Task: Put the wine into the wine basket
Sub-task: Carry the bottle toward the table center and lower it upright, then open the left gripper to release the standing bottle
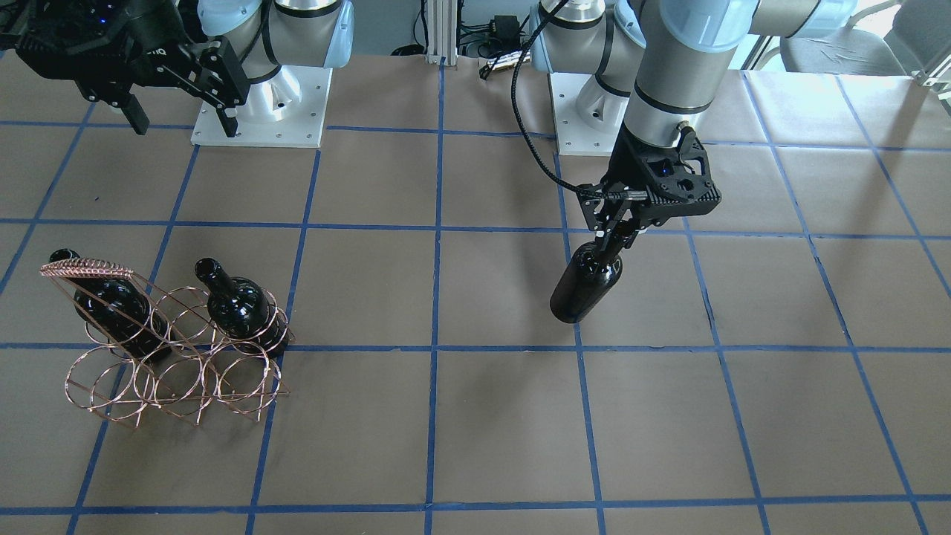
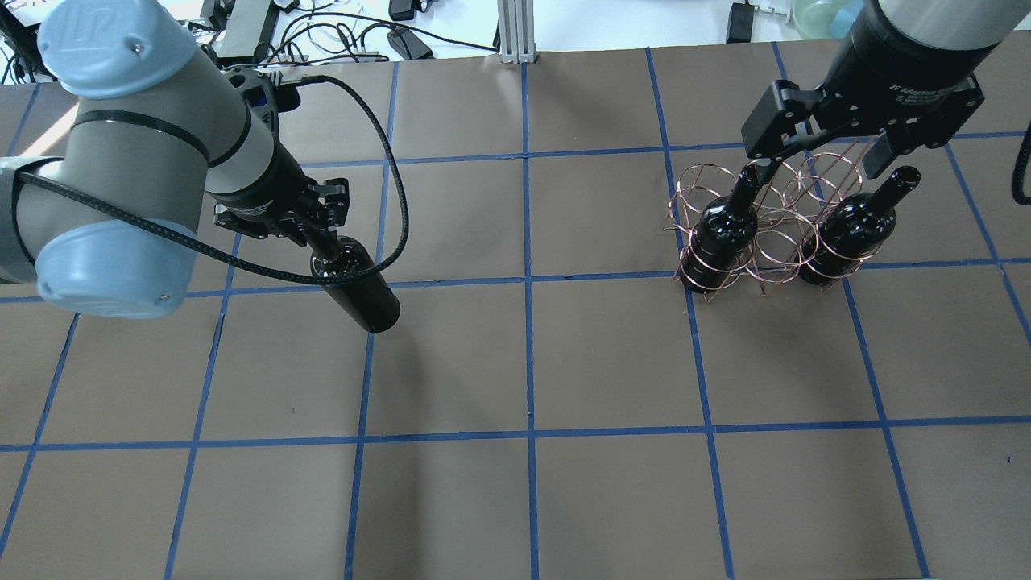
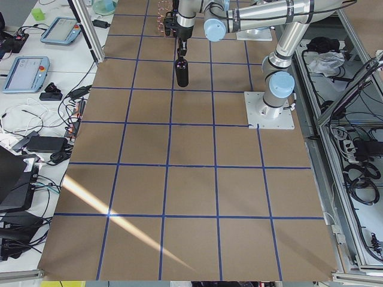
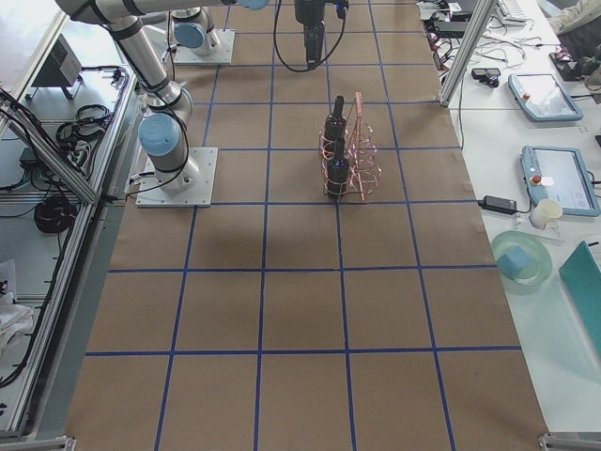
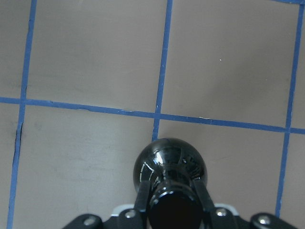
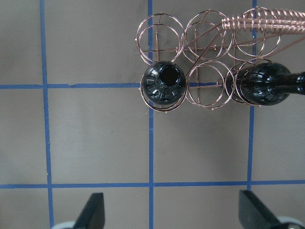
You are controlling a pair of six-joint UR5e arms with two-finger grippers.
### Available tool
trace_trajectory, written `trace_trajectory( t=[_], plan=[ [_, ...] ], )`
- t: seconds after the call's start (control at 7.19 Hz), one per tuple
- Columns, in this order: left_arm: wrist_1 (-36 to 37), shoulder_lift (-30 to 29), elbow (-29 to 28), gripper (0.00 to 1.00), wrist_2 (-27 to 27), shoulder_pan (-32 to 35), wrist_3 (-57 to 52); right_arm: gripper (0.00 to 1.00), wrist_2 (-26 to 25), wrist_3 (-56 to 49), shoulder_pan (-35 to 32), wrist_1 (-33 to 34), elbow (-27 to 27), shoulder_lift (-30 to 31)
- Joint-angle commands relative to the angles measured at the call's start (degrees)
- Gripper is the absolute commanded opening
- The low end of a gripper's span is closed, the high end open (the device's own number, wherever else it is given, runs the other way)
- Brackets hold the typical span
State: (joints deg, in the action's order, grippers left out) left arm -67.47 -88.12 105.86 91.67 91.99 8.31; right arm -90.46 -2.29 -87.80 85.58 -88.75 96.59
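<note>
Our left gripper (image 1: 622,232) clamped the neck of the bottle (image 1: 583,286); our right gripper (image 6: 172,206) hung spread wide over the basket (image 1: 178,371). We judged an upright carry and a centred lowering best.

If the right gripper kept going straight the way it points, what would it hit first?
The right gripper would likely meet bare table, just short of the wine basket, though depth is unclear.
</note>
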Motion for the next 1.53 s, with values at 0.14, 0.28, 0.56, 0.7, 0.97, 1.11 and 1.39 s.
trace_trajectory(
  t=[0.14,0.28,0.56,0.7,0.97,1.11,1.39],
  plan=[
    [3.2,-2.6,-0.2,0.0,2.3,1.7,1.4,1.0,-0.1,0.0,0.0,0.0,-0.1,0.0],
    [5.1,-3.4,-0.2,0.0,2.1,2.5,2.3,1.0,-0.1,0.0,0.0,0.0,-0.1,0.0],
    [5.2,-3.8,-0.3,0.0,2.0,3.5,3.5,1.0,0.0,0.0,0.0,-0.1,-0.2,0.0],
    [5.1,-3.5,-0.2,0.0,2.5,4.5,3.6,1.0,-0.1,0.0,0.0,-0.1,-0.2,0.0],
    [4.8,-3.5,-0.2,0.83,2.6,4.8,3.6,1.0,-0.1,0.0,0.0,-0.1,-0.2,0.0],
    [4.6,-3.5,-0.2,0.9,2.6,4.8,3.6,1.0,-0.1,0.0,0.0,-0.1,-0.2,0.0],
    [-3.2,-1.3,-4.0,1.0,2.6,4.3,4.0,1.0,0.0,0.1,0.0,0.0,-0.2,0.2]
  ],
)
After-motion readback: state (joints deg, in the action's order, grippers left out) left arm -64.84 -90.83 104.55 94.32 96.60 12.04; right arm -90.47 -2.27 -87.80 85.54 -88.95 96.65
